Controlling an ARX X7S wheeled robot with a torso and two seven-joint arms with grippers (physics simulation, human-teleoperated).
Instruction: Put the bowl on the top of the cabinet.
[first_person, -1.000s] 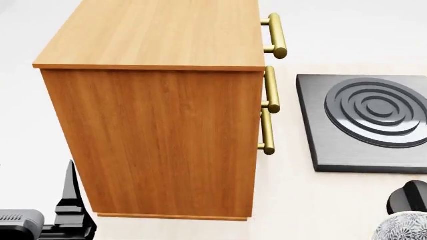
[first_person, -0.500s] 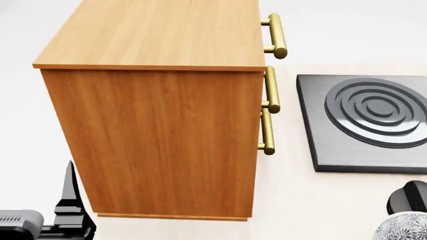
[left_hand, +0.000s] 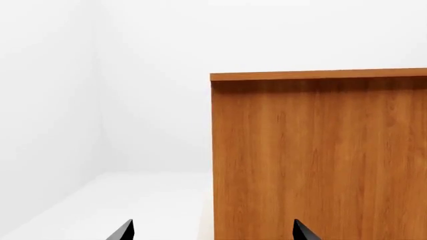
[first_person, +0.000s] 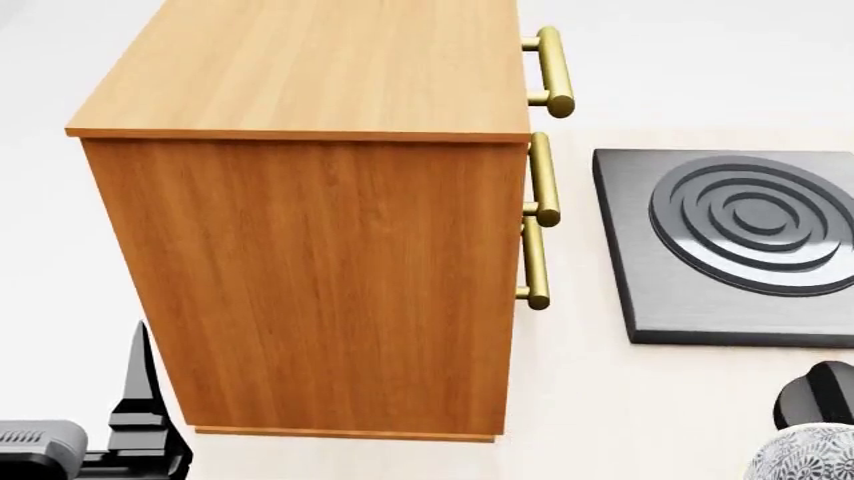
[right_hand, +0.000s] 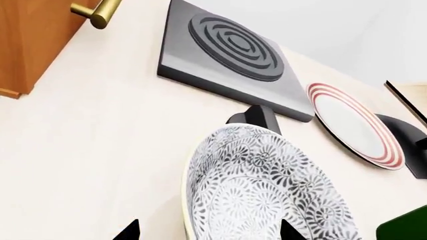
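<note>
The orange-brown cabinet (first_person: 314, 200) stands tall in the middle of the head view, its flat top bare and its brass handles (first_person: 541, 180) on the right face. The patterned white bowl (right_hand: 267, 190) shows only as a sliver at the bottom right corner of the head view (first_person: 805, 455). My right gripper (right_hand: 207, 232) is open, one fingertip outside the bowl's rim and the other over its inside. My left gripper (first_person: 139, 400) hangs open by the cabinet's near left corner, nothing between its fingertips (left_hand: 123, 231). The left wrist view faces the cabinet's side (left_hand: 320, 160).
A dark square burner plate (first_person: 734, 240) with raised rings lies right of the cabinet. A black object (right_hand: 257, 117) sits just beyond the bowl. Past it, a white plate with red rings (right_hand: 353, 125) leans on a black stand (right_hand: 407, 145). A green thing (right_hand: 407, 227) shows nearby.
</note>
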